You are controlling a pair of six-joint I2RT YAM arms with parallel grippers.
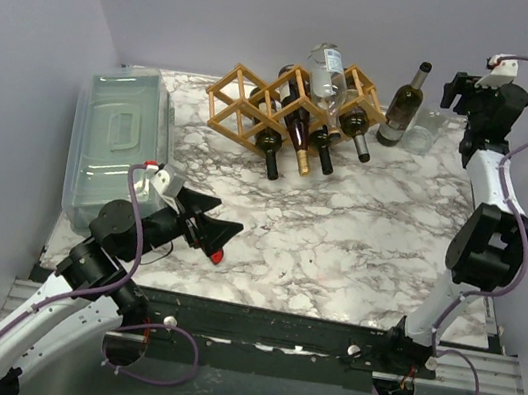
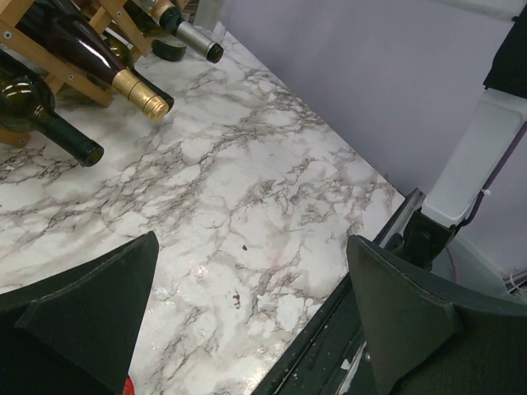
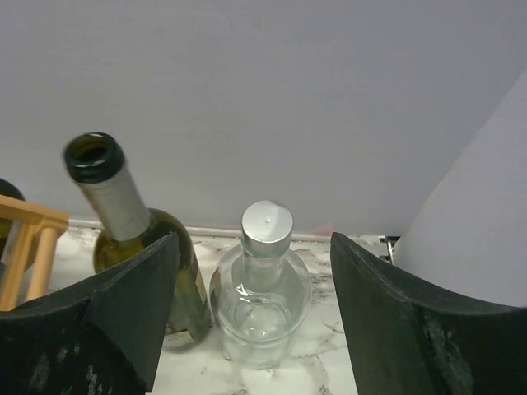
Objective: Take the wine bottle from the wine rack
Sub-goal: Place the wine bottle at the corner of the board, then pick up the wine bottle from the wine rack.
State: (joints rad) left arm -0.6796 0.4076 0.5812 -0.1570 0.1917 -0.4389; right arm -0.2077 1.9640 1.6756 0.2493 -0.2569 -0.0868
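Right gripper [image 3: 251, 251] hangs open and empty over a clear capped bottle [image 3: 263, 288] standing by an upright green wine bottle [image 3: 123, 210], just right of the wine rack [image 1: 259, 106], where dark bottles [image 1: 300, 135] lie; left gripper [image 2: 251, 243] gapes idle. Best lift straight clear, toppling neither

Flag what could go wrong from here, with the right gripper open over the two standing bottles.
The right gripper hangs open just over the clear capped bottle, which stands right beside the green bottle. A sideways retreat could topple either. A tilted clear bottle rests atop the wine rack, and pulling a neighbour out might dislodge it.
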